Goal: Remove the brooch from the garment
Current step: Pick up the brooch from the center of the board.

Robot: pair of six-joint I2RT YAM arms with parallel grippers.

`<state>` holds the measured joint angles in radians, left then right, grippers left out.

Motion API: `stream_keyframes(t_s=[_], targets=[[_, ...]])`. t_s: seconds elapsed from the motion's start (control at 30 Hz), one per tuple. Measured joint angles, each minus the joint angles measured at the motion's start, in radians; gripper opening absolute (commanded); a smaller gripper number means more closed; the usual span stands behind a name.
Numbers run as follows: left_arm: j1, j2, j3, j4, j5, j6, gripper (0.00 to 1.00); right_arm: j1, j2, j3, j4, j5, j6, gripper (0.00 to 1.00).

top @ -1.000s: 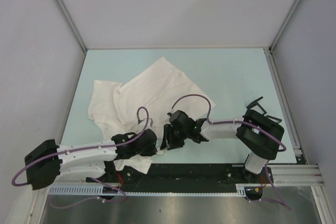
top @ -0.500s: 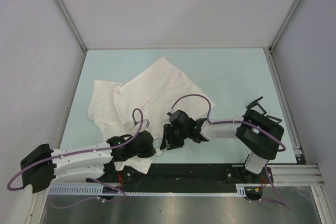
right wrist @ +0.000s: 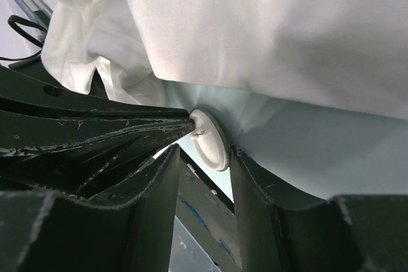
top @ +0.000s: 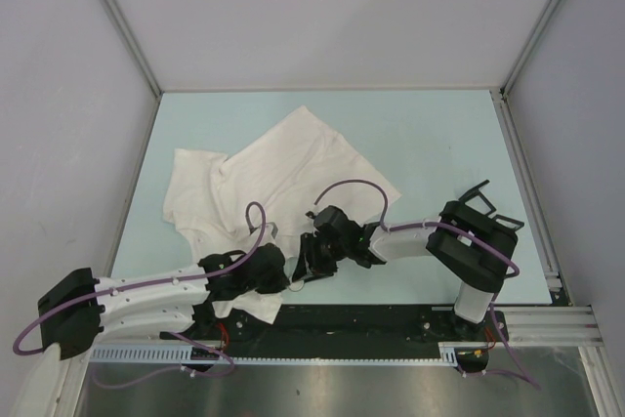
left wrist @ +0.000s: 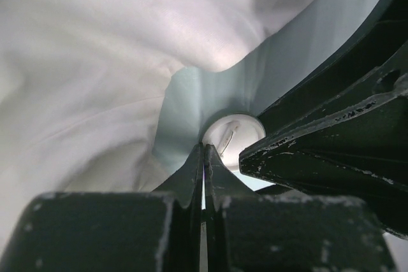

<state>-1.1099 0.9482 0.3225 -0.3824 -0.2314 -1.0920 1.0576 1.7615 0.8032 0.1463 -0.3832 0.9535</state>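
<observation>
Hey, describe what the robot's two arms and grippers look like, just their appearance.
The left arm and right arm both have white tubular links between bulky black joint housings. A purple cable loops along each. The left gripper and right gripper are matte black, with flat fingers tapering to wedge tips, their edges scuffed with pale scratches. No lettering shows.
</observation>
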Motion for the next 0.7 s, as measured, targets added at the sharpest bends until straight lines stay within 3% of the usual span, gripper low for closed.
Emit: stream_keyframes(t_s=[0.17, 0.27, 0.3, 0.37, 0.43, 0.47, 0.57, 0.7], targets=[[0.0, 0.0, 0.0, 0.0, 0.001, 0.0, 0.01, -0.008, 0.002, -0.031, 0.056, -0.021, 0.014, 0.27], [0.0, 0.0, 0.0, -0.001, 0.001, 0.0, 0.0, -0.013, 0.011, -0.047, 0.085, -0.028, 0.018, 0.13], [0.0, -0.002, 0.0, -0.002, 0.001, 0.0, 0.0, -0.013, 0.016, -0.049, 0.091, -0.026, 0.02, 0.01], [0.0, -0.01, 0.0, -0.013, 0.0, 0.001, 0.01, -0.016, 0.023, -0.054, 0.109, -0.035, 0.024, 0.0], [0.0, -0.031, 0.003, -0.037, -0.002, 0.001, 0.12, -0.013, 0.027, -0.055, 0.122, -0.039, 0.024, 0.0], [0.0, -0.047, 0.006, -0.056, -0.001, 0.001, 0.28, -0.009, 0.027, -0.055, 0.128, -0.037, 0.025, 0.0], [0.0, -0.107, 0.021, -0.148, 0.002, 0.025, 0.53, 0.01, -0.005, -0.055, 0.093, 0.018, 0.011, 0.0], [0.0, -0.202, 0.114, -0.276, -0.003, 0.076, 0.65, -0.003, -0.128, -0.058, -0.058, 0.137, -0.024, 0.0]])
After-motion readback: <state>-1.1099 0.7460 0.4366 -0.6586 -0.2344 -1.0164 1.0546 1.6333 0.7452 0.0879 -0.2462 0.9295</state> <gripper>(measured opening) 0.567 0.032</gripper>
